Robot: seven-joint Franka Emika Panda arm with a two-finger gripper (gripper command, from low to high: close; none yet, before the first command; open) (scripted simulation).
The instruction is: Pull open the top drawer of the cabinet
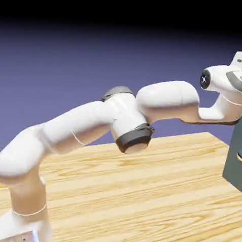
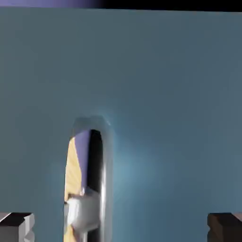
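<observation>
In the hand view, the upright metal handle was seen left of centre between the widely parted fingers of the gripper, its long axis across their line. The cabinet was noted beside the surface's corner, exterior view's right.

My arm spans above the tabletop, base at the exterior view's left, and the cabinet sits over at the exterior view's right edge.
</observation>
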